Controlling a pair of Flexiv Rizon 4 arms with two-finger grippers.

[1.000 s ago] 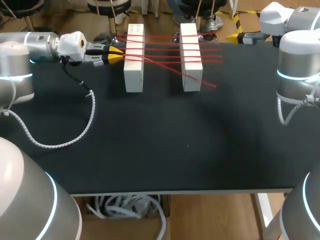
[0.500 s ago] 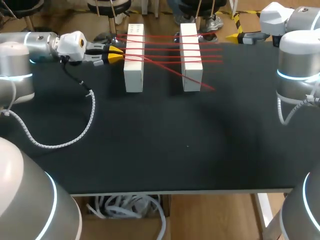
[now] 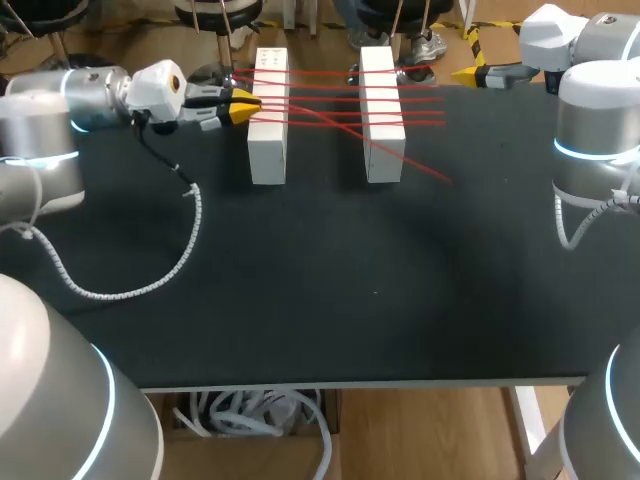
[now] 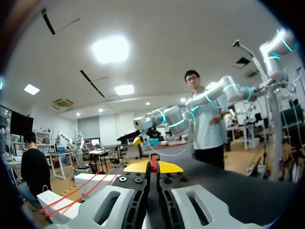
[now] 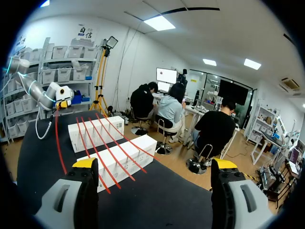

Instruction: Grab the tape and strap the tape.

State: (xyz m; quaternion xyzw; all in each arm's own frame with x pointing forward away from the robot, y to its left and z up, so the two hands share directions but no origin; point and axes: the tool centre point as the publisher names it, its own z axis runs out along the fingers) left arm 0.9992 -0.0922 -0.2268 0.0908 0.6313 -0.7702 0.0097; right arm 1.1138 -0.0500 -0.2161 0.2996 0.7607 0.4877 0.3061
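Note:
Two white blocks (image 3: 268, 115) (image 3: 381, 112) stand side by side at the back of the black table (image 3: 350, 290). Several strands of red tape (image 3: 325, 100) run across both; one slants down to a loose end (image 3: 440, 176) on the table. My left gripper (image 3: 243, 107) sits just left of the left block, shut on the red tape (image 4: 153, 162), which shows between its yellow tips (image 4: 152, 166). My right gripper (image 3: 468, 73) hovers at the back right, open and empty (image 5: 155, 164), facing the blocks (image 5: 121, 160) and tape strands (image 5: 102, 152).
The left arm's coiled grey cable (image 3: 160, 275) droops over the table's left part. Both blocks are close to the back edge. My left arm (image 5: 45, 98) shows beyond the blocks in the right wrist view.
My left gripper has shifted right, closer to the left block, still holding the tape. The tape's loose end has swung a little to the right. The right arm has kept still.

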